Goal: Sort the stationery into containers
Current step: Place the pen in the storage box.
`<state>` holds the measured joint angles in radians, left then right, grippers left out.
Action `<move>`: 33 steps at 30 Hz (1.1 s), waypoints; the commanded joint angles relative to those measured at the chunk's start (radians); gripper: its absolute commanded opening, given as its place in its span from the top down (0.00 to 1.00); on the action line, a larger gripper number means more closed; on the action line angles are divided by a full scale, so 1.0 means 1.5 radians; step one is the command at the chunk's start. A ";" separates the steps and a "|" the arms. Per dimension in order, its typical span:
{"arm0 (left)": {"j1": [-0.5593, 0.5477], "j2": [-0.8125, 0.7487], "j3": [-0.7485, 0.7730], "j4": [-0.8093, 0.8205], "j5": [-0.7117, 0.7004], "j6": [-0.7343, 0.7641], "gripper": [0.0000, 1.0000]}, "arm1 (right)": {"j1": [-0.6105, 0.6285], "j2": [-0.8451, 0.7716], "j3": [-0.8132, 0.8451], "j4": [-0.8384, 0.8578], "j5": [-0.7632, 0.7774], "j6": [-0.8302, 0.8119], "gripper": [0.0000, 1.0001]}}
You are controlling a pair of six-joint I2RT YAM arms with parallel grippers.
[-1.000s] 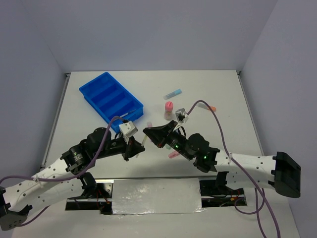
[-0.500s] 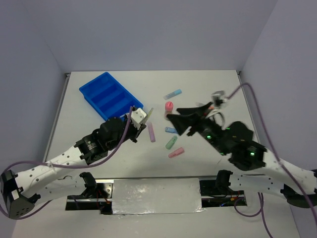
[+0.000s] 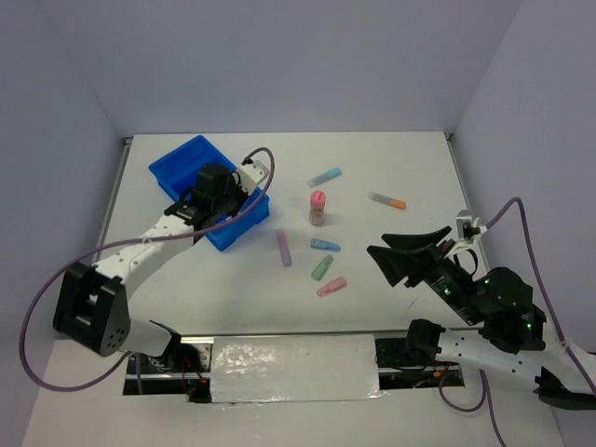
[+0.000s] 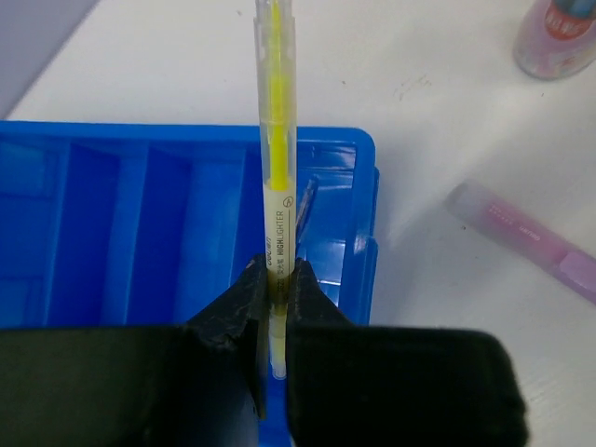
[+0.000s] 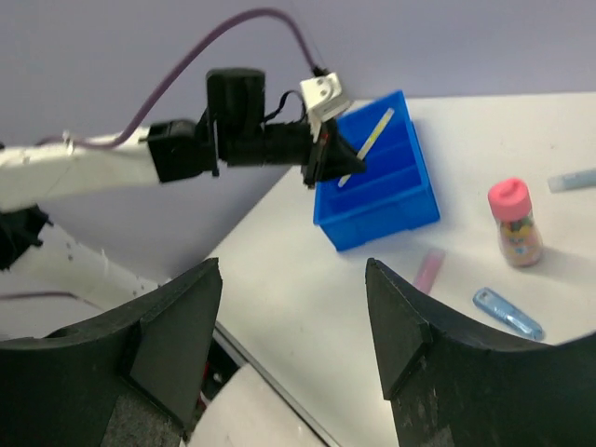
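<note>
My left gripper (image 3: 235,200) hangs over the near end of the blue tray (image 3: 182,165), shut on a yellow highlighter (image 4: 277,168) that sticks out past the fingertips above a compartment. Its jaws pinch the barrel (image 4: 277,275). A thin dark pen (image 4: 305,200) lies inside the tray (image 4: 112,242). My right gripper (image 3: 391,256) is raised at the right, open and holding nothing (image 5: 292,265). On the table lie a purple stick (image 3: 284,248), a green stick (image 3: 322,267), a pink stick (image 3: 331,287), two blue sticks (image 3: 325,176) (image 3: 324,245) and a pink-capped bottle (image 3: 318,207).
An orange-tipped stick (image 3: 386,199) lies at the right, far from the tray. The table's front edge and a metal strip (image 3: 293,368) run between the arm bases. Purple cables loop off both wrists.
My left gripper has carried the highlighter from the front middle up over the tray. My right gripper has pulled back to the right and opened.
</note>
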<state>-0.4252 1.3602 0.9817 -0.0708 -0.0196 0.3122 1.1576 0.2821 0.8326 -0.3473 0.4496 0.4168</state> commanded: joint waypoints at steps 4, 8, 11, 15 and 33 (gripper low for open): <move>0.038 0.073 0.008 0.035 0.079 0.034 0.96 | -0.003 -0.018 -0.008 -0.025 -0.022 -0.005 0.30; 0.054 0.086 0.019 0.014 0.085 0.023 0.88 | -0.003 -0.009 -0.021 0.009 -0.045 -0.010 0.30; 0.055 0.078 0.004 0.013 0.081 0.027 0.76 | -0.002 0.011 -0.025 0.016 -0.055 -0.008 0.30; 0.055 0.079 -0.008 0.009 0.097 0.023 0.71 | -0.002 0.024 -0.040 0.042 -0.063 -0.002 0.30; 0.052 -0.057 0.025 0.040 0.096 -0.123 0.13 | -0.003 0.058 -0.032 0.052 -0.057 -0.004 0.30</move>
<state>-0.3428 1.3952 0.9478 -0.0856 0.0856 0.2649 1.1576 0.3679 0.7738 -0.3122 0.3511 0.4213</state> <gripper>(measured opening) 0.621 0.706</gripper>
